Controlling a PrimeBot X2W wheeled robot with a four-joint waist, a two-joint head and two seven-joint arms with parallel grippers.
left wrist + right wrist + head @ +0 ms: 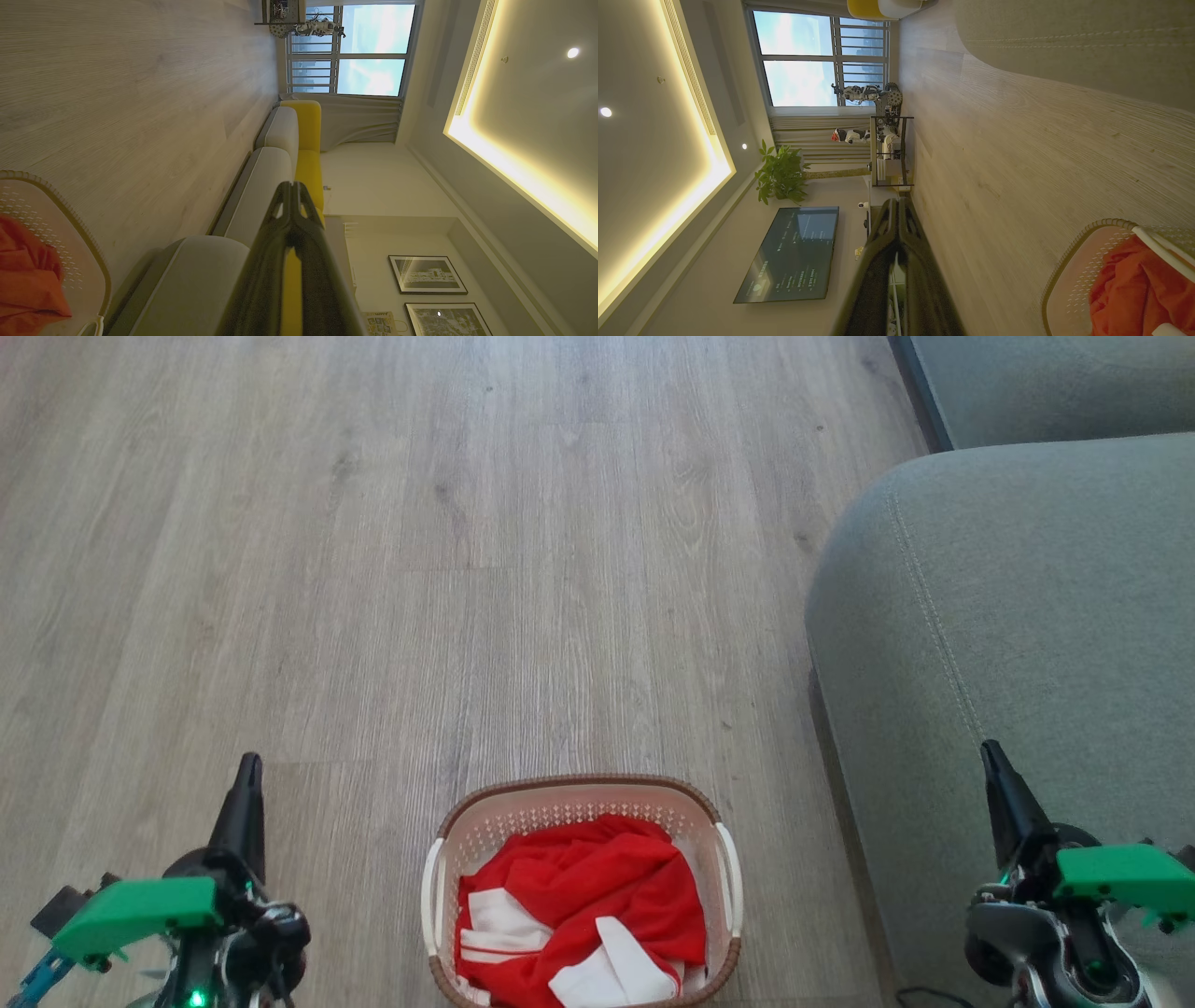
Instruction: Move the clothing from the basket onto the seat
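The pale grey wood-plank floor [467, 569] in front of me carries the cream basket [579, 782] with its brown rim, low in my head view, and the big grey-green seat [1027, 616] stands near it on my right.

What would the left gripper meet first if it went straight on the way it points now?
Nothing near: the left gripper points forward above the bare floor, left of the basket. Its wrist view lines it up with the far yellow cushion, probably first; depth is unclear.
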